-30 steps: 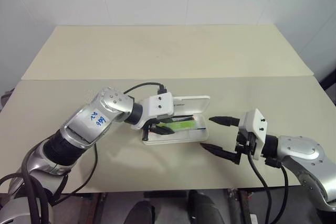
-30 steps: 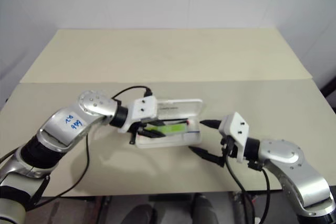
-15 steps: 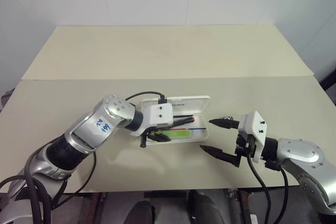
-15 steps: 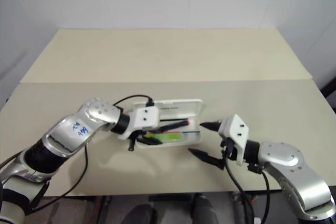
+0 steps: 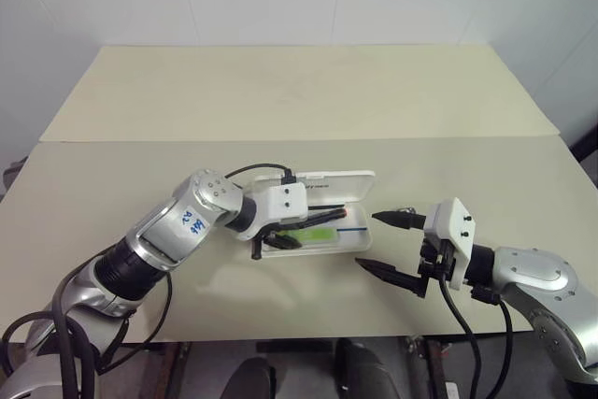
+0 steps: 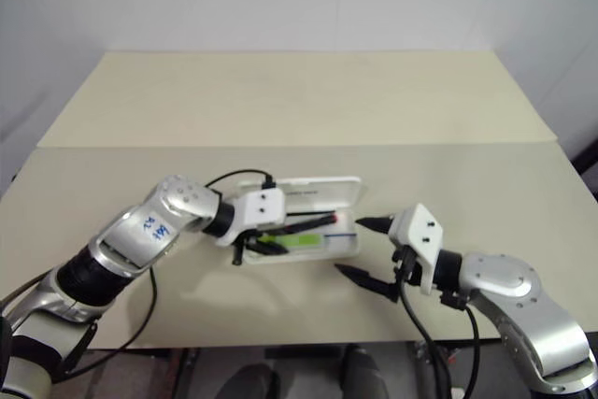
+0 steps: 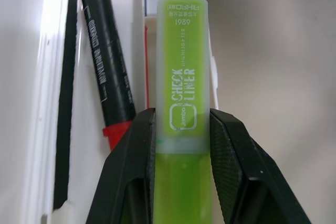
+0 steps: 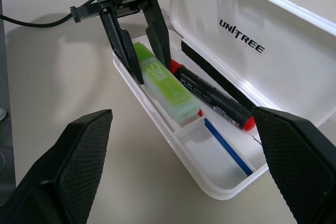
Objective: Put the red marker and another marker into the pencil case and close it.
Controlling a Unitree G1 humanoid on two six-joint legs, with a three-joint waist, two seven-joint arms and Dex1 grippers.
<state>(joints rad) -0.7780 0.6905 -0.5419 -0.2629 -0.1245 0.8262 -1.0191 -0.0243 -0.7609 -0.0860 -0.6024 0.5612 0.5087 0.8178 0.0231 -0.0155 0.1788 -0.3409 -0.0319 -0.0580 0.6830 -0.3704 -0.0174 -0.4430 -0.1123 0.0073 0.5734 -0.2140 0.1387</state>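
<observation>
Green highlighter (image 7: 182,114) between left claw (image 7: 181,145) fingers

Lime-green flat highlighter (image 7: 182,103): in the left wrist view we lose its near end past the picture's edge, between the black fingers.
White hard plastic pencil case (image 8: 210,184): its raised lid runs out of the right wrist view's corner.

Both arms are silver metal with black joint bands and white wrist housings. A white sticker with blue handwriting, perhaps numbers, sits on the left forearm; black cables trail from each wrist.
</observation>
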